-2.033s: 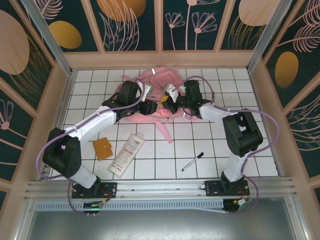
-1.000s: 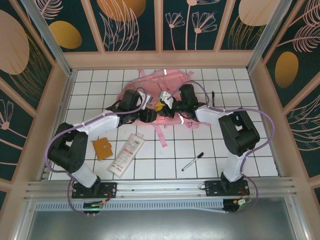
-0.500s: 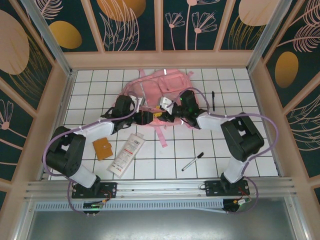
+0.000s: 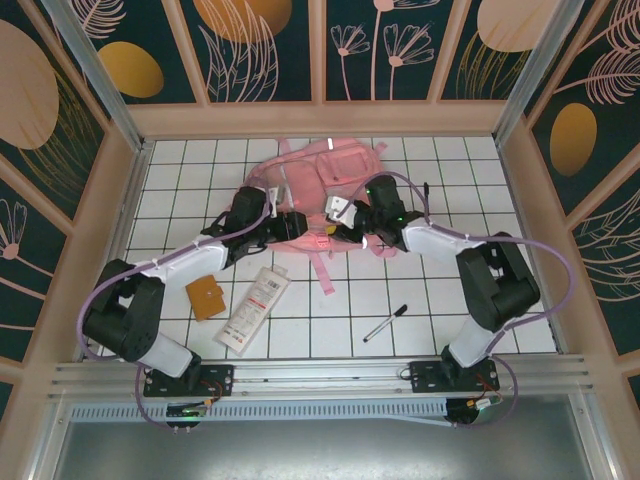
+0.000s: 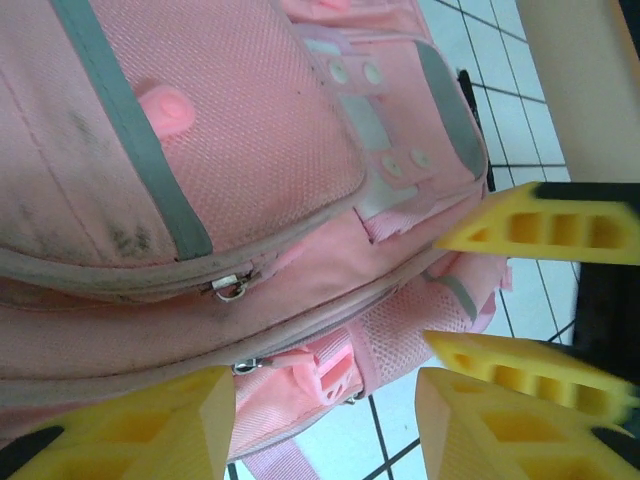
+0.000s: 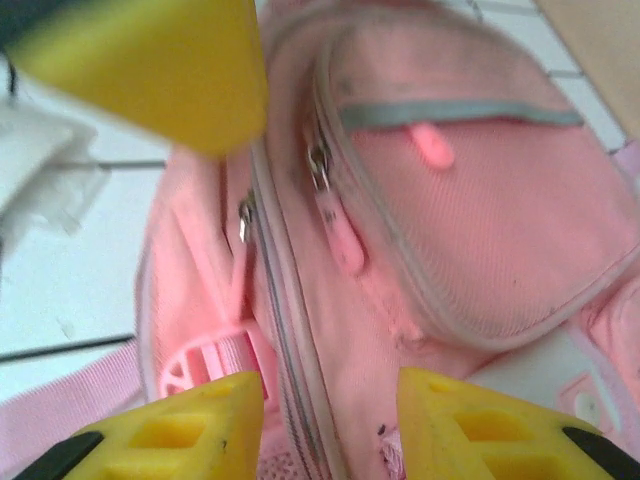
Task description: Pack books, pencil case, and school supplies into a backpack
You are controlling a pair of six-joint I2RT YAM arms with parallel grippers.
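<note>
Your white-tiled desk (image 4: pixel 440 300) carries the pink backpack (image 4: pixel 320 175) at its far middle, lying flat with a strap trailing toward you. Both arms reach in to its near edge. Your left fingers (image 5: pixel 130 425) are released, spread apart with the backpack's lower seam and a buckle (image 5: pixel 335 375) showing between them. Your right fingers (image 6: pixel 480 430) are likewise spread, straddling a zip line (image 6: pixel 285 350) without pinching it. Close to the bag, nearer you on the left, lies the long white pencil case (image 4: pixel 254 307), with the orange-brown square (image 4: pixel 206 297) just beside it. A black pen (image 4: pixel 385 323) lies right of centre, and a second pen (image 4: pixel 424 190) lies by the backpack's right side.
</note>
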